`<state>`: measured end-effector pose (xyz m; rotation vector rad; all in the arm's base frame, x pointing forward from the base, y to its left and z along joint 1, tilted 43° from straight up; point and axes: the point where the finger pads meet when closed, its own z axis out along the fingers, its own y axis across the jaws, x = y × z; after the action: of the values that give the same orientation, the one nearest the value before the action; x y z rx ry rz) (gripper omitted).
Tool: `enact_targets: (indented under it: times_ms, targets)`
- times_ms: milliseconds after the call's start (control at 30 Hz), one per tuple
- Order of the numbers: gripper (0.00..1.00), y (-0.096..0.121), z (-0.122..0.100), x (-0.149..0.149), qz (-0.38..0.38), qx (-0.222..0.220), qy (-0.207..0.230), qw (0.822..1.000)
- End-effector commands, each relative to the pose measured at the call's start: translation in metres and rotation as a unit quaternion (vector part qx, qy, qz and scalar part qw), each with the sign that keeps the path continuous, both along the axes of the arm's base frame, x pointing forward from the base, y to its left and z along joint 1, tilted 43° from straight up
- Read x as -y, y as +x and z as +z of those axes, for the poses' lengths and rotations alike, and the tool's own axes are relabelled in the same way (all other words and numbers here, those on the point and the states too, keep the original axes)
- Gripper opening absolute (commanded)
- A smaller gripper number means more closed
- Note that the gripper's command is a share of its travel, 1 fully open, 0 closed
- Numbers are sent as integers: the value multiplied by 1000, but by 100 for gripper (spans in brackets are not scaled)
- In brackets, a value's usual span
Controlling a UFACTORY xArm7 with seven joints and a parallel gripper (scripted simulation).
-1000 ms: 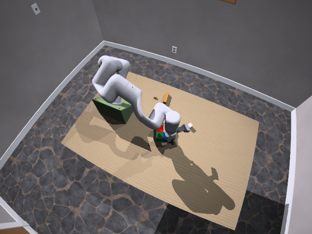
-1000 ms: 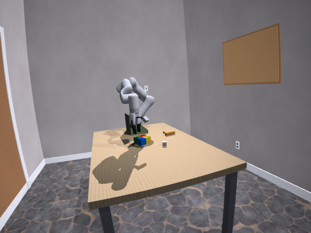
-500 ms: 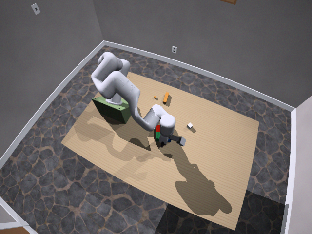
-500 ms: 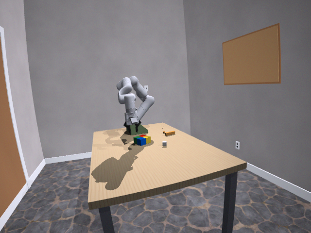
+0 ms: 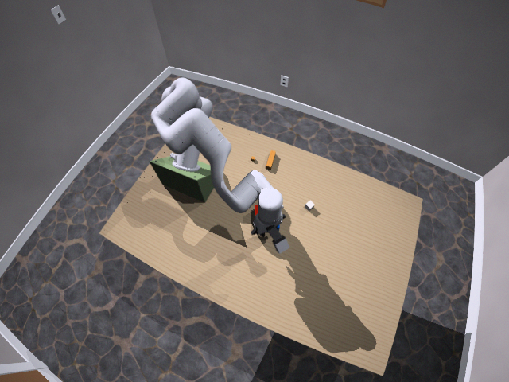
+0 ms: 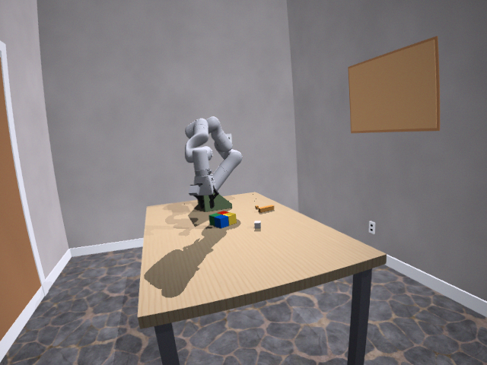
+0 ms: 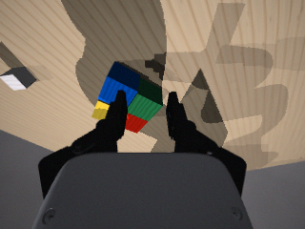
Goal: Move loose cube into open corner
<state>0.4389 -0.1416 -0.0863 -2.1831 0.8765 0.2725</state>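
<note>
Four cubes, blue (image 7: 115, 89) (image 6: 222, 218), green (image 7: 145, 107), yellow (image 7: 100, 110) and red (image 7: 134, 123), sit together as a two-by-two square on the wooden table. Their faces look flush, with no gap that I can see. My gripper (image 7: 147, 100) hangs above the square with its fingers partly open and nothing between them. In the side view my gripper (image 6: 207, 199) is above and just behind the cubes, apart from them. From overhead my wrist (image 5: 269, 213) hides most of the square; only a red sliver (image 5: 256, 209) shows.
A small white cube (image 6: 257, 225) lies to the right of the square and also shows in the overhead view (image 5: 309, 204). An orange bar (image 5: 270, 158) and a tiny orange piece (image 5: 253, 158) lie farther back. The green robot base (image 5: 183, 178) stands behind the cubes.
</note>
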Motion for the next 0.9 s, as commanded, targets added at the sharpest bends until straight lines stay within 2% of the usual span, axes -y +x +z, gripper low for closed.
enact_targets:
  times_ms: [0,33,200,867]
  targets:
    - [51,1,1,2,-68,-66,-4,995]
    - [51,1,1,2,-114,-113,-2,987]
    - [51,1,1,2,-180,-180,-4,967]
    - [51,1,0,2,-180,-180,-4,967]
